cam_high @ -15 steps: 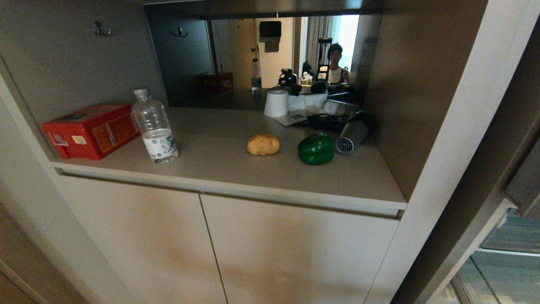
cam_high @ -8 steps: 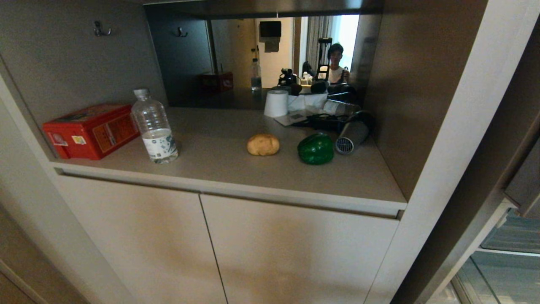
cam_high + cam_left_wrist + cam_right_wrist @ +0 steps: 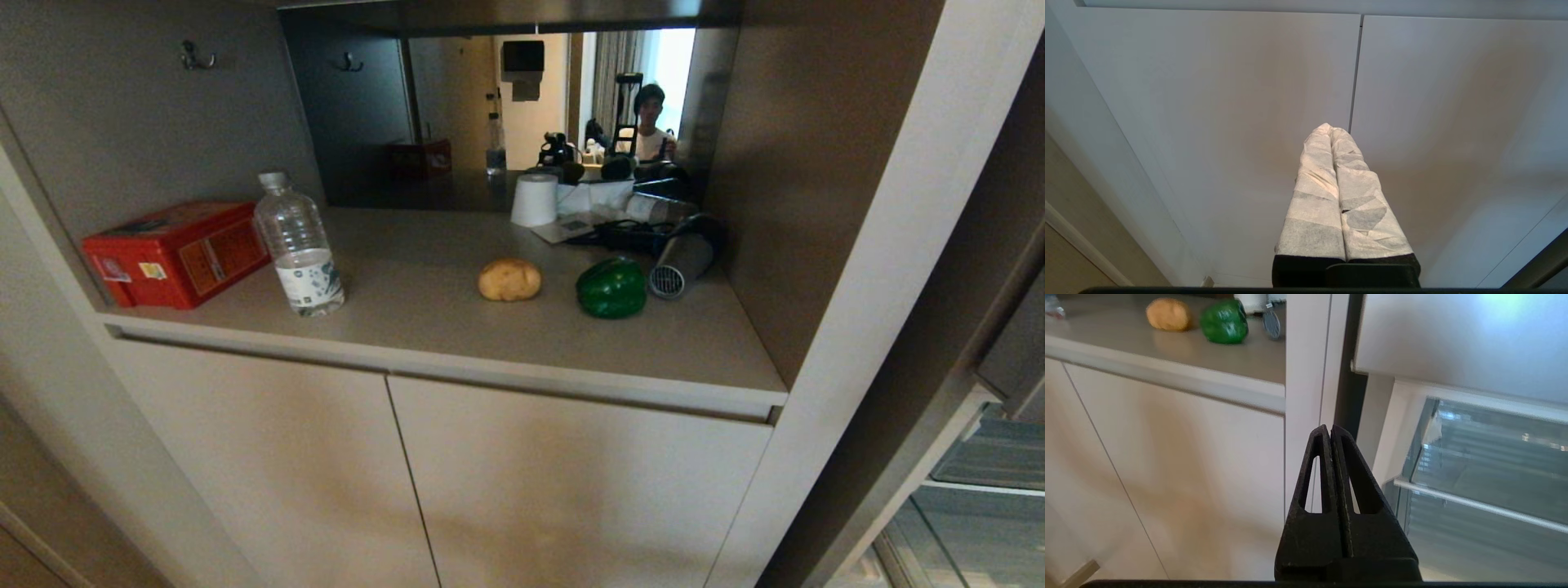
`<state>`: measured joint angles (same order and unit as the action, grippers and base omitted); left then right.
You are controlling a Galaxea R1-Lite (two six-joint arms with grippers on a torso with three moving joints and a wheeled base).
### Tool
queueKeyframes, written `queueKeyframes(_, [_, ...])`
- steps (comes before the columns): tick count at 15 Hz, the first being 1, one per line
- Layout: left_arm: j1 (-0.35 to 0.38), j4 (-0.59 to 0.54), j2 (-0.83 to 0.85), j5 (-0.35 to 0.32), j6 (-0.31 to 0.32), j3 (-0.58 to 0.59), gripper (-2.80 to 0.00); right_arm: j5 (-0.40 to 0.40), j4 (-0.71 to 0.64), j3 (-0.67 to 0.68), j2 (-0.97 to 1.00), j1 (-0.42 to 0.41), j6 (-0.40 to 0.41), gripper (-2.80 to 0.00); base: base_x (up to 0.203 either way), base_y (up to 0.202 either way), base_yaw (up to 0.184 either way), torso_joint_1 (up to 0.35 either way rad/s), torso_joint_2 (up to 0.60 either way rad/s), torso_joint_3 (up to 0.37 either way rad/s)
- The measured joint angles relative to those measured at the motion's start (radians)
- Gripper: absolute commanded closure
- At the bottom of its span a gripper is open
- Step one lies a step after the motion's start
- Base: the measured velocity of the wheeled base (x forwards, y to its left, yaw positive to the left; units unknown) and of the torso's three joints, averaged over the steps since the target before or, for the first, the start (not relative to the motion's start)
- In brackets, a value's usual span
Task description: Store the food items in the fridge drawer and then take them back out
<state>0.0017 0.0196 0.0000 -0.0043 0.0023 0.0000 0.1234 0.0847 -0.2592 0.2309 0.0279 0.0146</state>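
— Nothing shifted on the worktop [image 3: 457, 327] since a second ago: same camera pose, same spots for every item.

— Grippers?

— Left gripper [image 3: 1331, 130] low in front of the beige cabinet doors [image 3: 1229, 102], taped fingers pressed together, empty. Right gripper [image 3: 1329, 428] also low, black fingers closed tip to tip, nothing between them, aimed at the white upright between cabinet and fridge [image 3: 1453, 343].

— Drawer?

— Fridge drawer [image 3: 1486, 490] just past the right gripper: clear plastic, ribbed, seemingly empty as far as visible, seen below an open fridge front.

— And the food?

— Both pieces on the worktop, toward its right end, set back from the front edge. Potato [image 3: 509, 279] nearer the middle, green bell pepper [image 3: 611, 287] beside it on the right, apart. Hair dryer [image 3: 682, 261] just beside the pepper toward the right back corner, possibly touching. Water bottle [image 3: 299, 245] and red box [image 3: 175, 253] at the left end. White roll [image 3: 535, 199] along the back edge, below the mirror [image 3: 506, 106]; person reflected in it.

— Meaning?

— Storing not yet begun. Probably an approach phase, right arm the likelier worker. Pepper closest to that side; dryer crowding it, so care needed on the reach.
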Motion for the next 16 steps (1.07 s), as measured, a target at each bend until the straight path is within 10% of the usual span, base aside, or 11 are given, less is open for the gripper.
queueKeyframes(16, [0.000,0.000,0.000,0.001,0.000,0.000,0.00,-0.117,-0.085,0.246,-0.217,-0.020,-0.002,0.00,0.000,0.000,0.000,0.000,0.00,0.000])
